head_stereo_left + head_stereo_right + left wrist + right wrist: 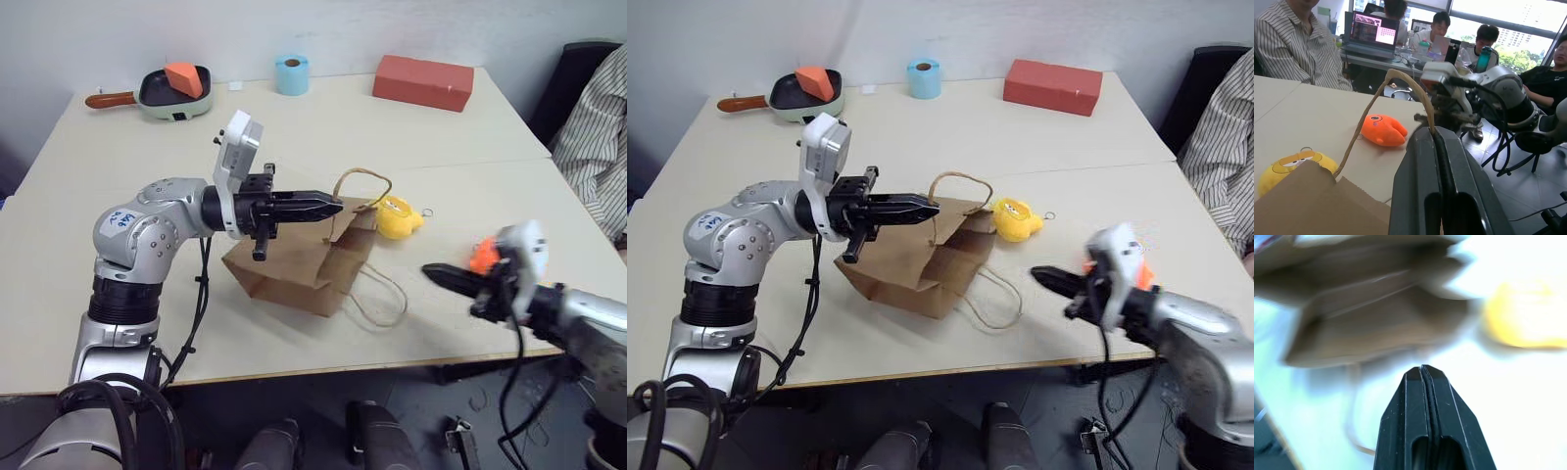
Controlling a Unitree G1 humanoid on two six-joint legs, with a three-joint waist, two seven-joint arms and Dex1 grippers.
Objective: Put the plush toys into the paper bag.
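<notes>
Closed on a cord handle point(361, 182), the left fingers point(333, 206) sit mid-frame in the left eye view above the brown bag point(299, 264), which lies on the counter point(323, 127). A yellow toy point(398, 217) lies just right of the bag's mouth; the orange toy point(482, 255) peeks out behind the right fingers point(435, 274), pressed shut and empty at lower right.

Left wrist view: the handle loops over the fingertips, with the orange toy at centre and the yellow one at lower left.

Right wrist view: shut fingers face the blurred bag.
</notes>
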